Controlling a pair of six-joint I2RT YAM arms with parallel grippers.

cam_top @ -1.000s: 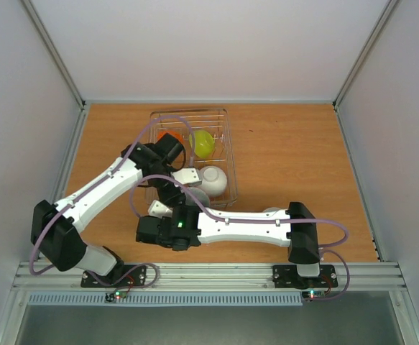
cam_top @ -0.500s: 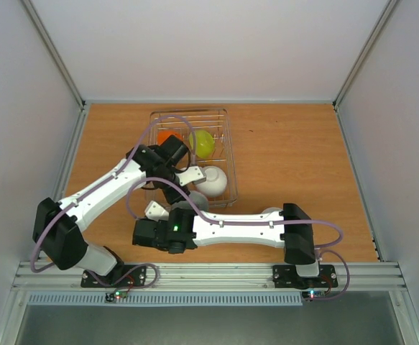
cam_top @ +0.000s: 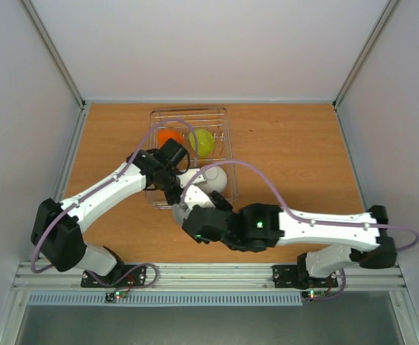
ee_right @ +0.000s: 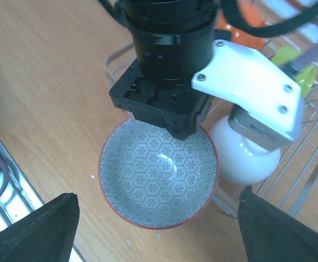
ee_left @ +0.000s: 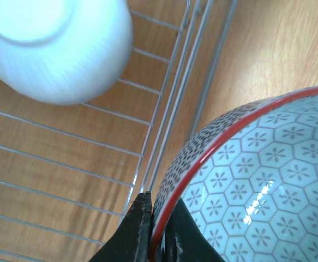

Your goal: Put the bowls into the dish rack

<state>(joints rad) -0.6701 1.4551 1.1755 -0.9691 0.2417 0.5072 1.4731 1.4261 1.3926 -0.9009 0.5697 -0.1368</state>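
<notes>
My left gripper [ee_left: 157,229] is shut on the rim of the grey bowl [ee_left: 257,174], which has a hexagon pattern and a red edge. This bowl [ee_right: 159,174] is over the table just outside the near side of the dish rack [cam_top: 227,122]. My right gripper [ee_right: 159,195] hangs open above it, its fingers wide on either side and touching nothing. In the rack lie an orange bowl [cam_top: 169,136], a lime green bowl [cam_top: 203,141] and an upturned white bowl [cam_top: 213,177]. In the top view my right arm hides most of the grey bowl.
The rack's wire wall [ee_left: 169,109] runs right beside the held bowl, and the white bowl [ee_left: 55,49] sits just inside it. My right arm [cam_top: 317,224] stretches across the near part of the table. Bare wood [cam_top: 295,151] lies right of the rack.
My left gripper shut on the grey bowl's rim. My right gripper then opened and let the bowl go, and the right arm's elbow swung out to the right.
</notes>
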